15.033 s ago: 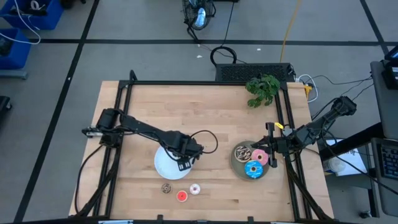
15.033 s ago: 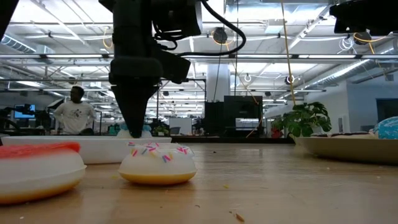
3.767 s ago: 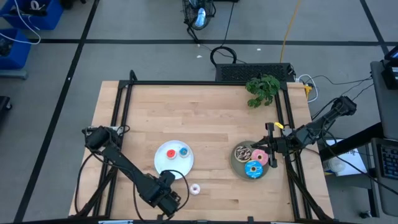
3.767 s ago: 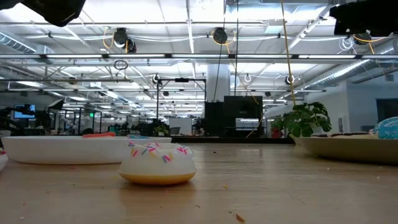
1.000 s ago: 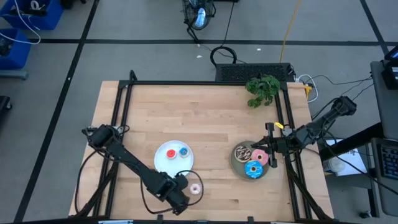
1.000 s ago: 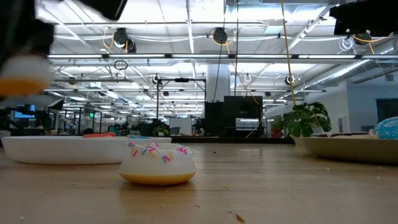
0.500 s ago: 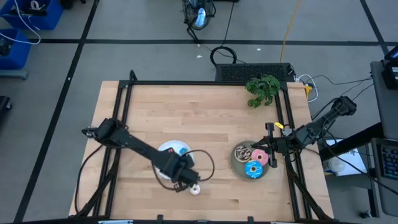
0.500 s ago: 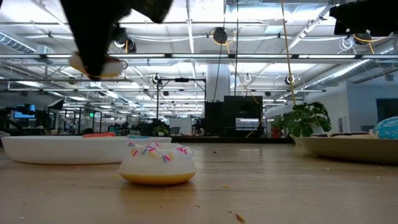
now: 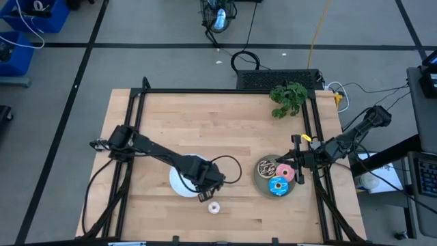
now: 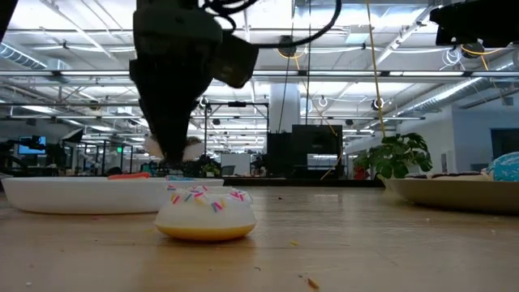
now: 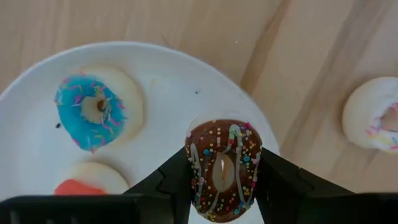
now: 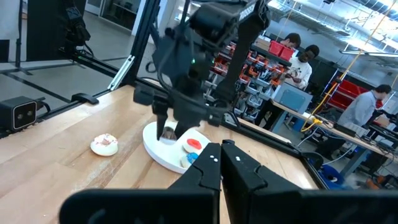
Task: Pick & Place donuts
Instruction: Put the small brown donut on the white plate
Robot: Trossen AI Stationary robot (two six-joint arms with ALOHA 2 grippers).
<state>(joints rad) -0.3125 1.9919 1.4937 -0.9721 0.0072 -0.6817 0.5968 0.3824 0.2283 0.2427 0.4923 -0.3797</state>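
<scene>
My left gripper (image 11: 222, 177) is shut on the tiny brown sprinkled donut (image 11: 222, 149) just above the round white plate (image 11: 161, 93), near the edge facing the table's near side. In the high view it shows over the plate (image 9: 179, 183). On that plate lie the tiny blue donut (image 11: 98, 109) and the tiny red one (image 11: 84, 185). The tiny white-pink donut (image 9: 214, 208) rests flat on the table beside the plate. The chocolate (image 9: 265, 167), pink (image 9: 285, 172) and blue donuts lie on the grey plate (image 9: 259, 183). My right gripper (image 12: 221, 163) is shut and waits at the table's right edge. My left gripper pinches the brown donut between its two fingers (image 11: 177, 180), one on each side of its outer rim (image 11: 194, 163). The fingers point down from above. The donut is held roughly flat, its hole facing the wrist camera, lifted clear just above the white plate (image 10: 89, 195).
A potted green plant (image 9: 288, 98) stands at the table's far right. A black frame rail (image 9: 133, 137) runs along the left and far sides. Bare wood lies across the table's far half. People show in the room beyond the table (image 12: 305, 62).
My left gripper, now shut on the brown donut, has swung from the table's near edge toward the far edge and slightly right, passing the white-pink donut. It has come down over the white plate. The white-pink donut has stayed put.
</scene>
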